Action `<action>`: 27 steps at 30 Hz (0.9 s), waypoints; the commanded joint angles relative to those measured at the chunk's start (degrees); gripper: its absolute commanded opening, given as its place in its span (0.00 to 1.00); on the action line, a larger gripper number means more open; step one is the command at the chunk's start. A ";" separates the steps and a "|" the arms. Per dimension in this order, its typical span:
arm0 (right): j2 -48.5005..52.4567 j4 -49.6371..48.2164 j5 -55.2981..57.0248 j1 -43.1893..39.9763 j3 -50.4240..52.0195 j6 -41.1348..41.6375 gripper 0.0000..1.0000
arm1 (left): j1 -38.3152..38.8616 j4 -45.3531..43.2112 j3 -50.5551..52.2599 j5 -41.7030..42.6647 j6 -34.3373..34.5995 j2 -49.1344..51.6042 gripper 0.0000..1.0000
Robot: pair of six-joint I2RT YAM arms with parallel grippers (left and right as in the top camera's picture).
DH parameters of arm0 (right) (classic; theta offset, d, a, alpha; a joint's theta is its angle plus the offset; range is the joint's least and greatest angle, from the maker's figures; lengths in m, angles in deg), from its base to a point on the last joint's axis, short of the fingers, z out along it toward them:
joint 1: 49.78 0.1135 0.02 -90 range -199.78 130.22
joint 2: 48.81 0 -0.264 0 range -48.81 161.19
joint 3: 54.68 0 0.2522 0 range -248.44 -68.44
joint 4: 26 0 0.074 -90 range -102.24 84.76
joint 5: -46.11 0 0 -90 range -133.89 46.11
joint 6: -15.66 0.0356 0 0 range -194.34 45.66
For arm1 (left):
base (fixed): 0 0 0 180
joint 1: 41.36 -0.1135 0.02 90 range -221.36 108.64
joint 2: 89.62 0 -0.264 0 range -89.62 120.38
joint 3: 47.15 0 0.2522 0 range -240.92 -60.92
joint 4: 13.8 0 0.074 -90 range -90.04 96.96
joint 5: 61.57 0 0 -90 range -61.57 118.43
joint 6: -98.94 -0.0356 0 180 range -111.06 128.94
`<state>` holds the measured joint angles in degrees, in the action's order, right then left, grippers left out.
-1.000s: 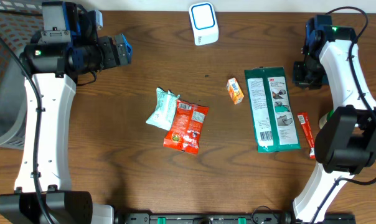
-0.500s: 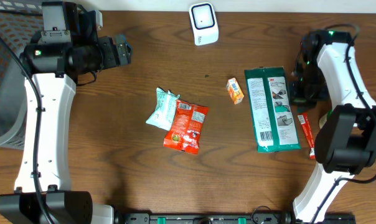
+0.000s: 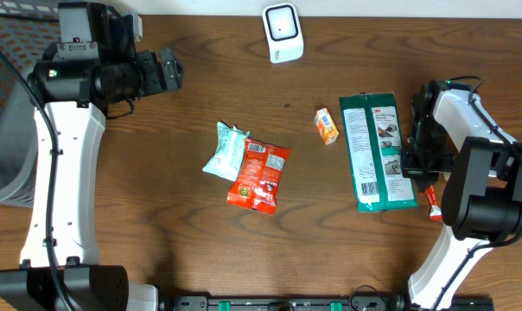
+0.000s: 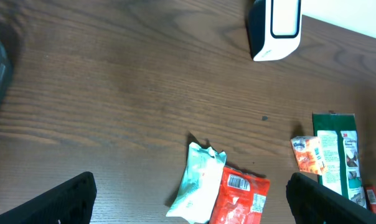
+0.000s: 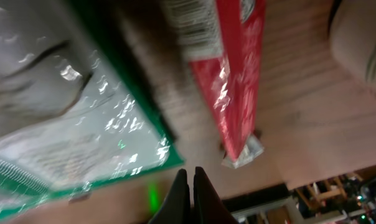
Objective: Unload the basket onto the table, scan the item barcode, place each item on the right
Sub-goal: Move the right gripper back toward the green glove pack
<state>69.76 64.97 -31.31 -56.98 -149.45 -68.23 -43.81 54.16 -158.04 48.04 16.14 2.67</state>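
A: Which item is the right arm going for?

B: I am judging it is the thin red foil stick sachet; it is lying flat on the brown wooden table at the right side, just beside the right edge of the flat green and white plastic pouch, and well apart from the white box-shaped barcode scanner at the far edge.

A: How is it going to handle?

B: Probably light, soft and a little slippery, because the foil is shining; I am expecting it to bend easily; lying so flat, it is giving little for the fingers to get under; I am thinking a pinch across its narrow width, away from the printed barcode, is the safest.

A: And the claw?

B: The right gripper is showing its two fingers pressed together with nothing between them; they are pointing at the wood near the pouch corner and the crimped sachet end; whether they are touching, I cannot tell; the left gripper is standing wide apart and empty, far left.
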 commanded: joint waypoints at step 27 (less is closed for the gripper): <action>-0.07 -30.08 20.31 -1.60 10.62 -2.60 0.01 | -0.02 0.20 -0.61 0.50 -0.55 0.17 0.97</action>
<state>68.36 35.42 -9.74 -57.92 -139.33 -70.73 -43.81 54.16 -158.04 48.04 16.14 2.67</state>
